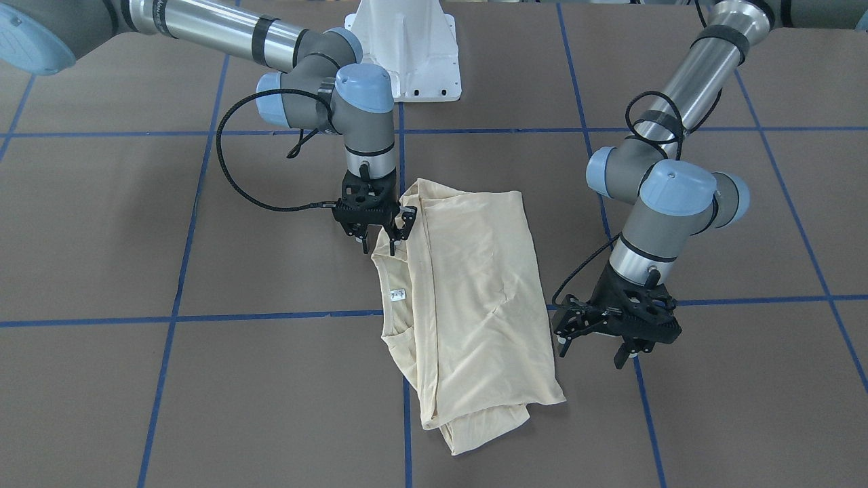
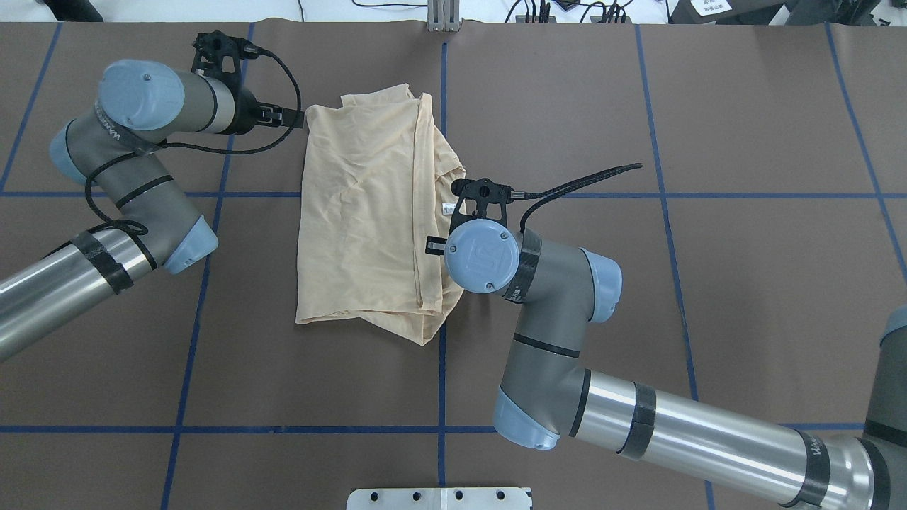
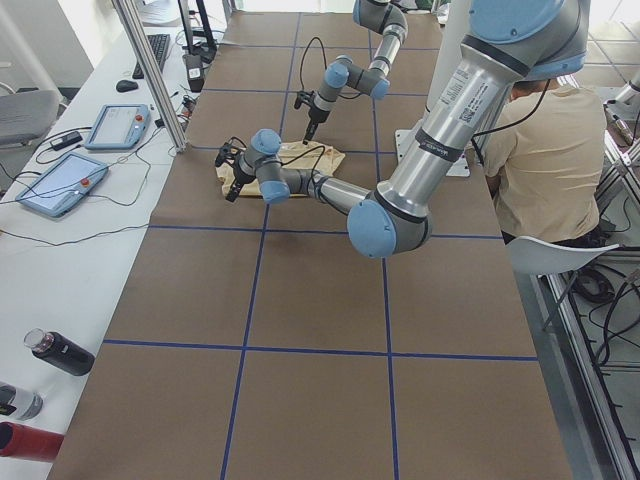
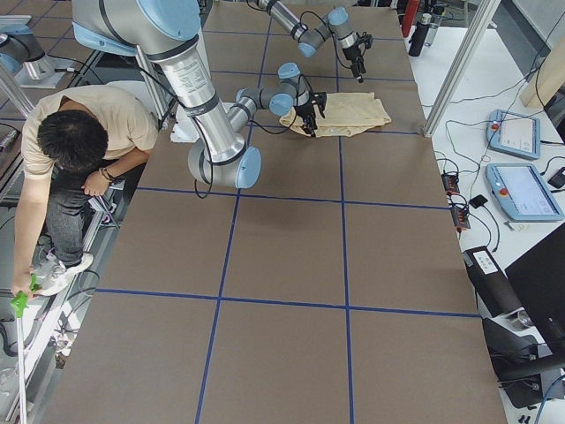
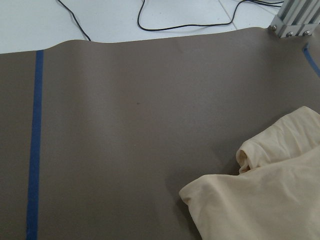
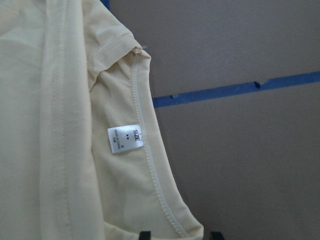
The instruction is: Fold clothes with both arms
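Shirt (image 1: 468,291) lies half-folded centre-frame on counter (image 1: 203,379); right hand (image 1: 377,238) straddles its neck hem (image 6: 150,165), left hand (image 1: 591,354) hovers beside it, both spread, empty; pinching one layer only may skew the fold.

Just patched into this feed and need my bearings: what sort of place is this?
Probably a robotics lab workcell: a table gridded in blue tape, teach pendants wired up alongside it, and a person seated close beside the rig.
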Motion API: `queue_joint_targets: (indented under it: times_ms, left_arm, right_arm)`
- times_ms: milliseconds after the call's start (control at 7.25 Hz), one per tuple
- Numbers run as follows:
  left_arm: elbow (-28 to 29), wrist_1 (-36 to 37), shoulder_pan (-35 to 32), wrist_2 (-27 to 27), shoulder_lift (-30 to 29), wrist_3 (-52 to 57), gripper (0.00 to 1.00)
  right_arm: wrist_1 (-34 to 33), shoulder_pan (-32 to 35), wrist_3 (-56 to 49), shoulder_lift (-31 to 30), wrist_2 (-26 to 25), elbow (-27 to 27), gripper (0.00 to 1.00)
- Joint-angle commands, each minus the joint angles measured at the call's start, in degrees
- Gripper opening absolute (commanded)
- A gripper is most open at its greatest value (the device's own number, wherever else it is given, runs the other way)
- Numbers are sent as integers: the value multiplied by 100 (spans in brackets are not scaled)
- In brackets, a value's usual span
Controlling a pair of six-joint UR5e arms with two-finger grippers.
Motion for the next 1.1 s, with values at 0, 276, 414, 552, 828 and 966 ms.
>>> queue_joint_targets:
  times_ms: [0,276,414,552,828,966]
  left_arm:
    - [1,-1,1,5,4,1,100]
    - [-7,-1,1,-4,4,1,100]
    - [-7,-1,1,5,4,1,100]
    - [-7,-1,1,5,4,1,100]
    - [-7,-1,1,5,4,-25,100]
    - [-7,-1,1,5,4,-25,100]
  right_arm:
    - [0,-52,-108,-35,-114,-7,2]
    - [0,-43,-442,-61,-106,45,0]
    - [0,-43,-443,-192,-54,254,0]
    - [-9,-43,-530,-620,-44,796,0]
    - [-9,-279,-539,-1438,-105,1721,0]
    - [-26,-428,-539,-1624,-132,2046,0]
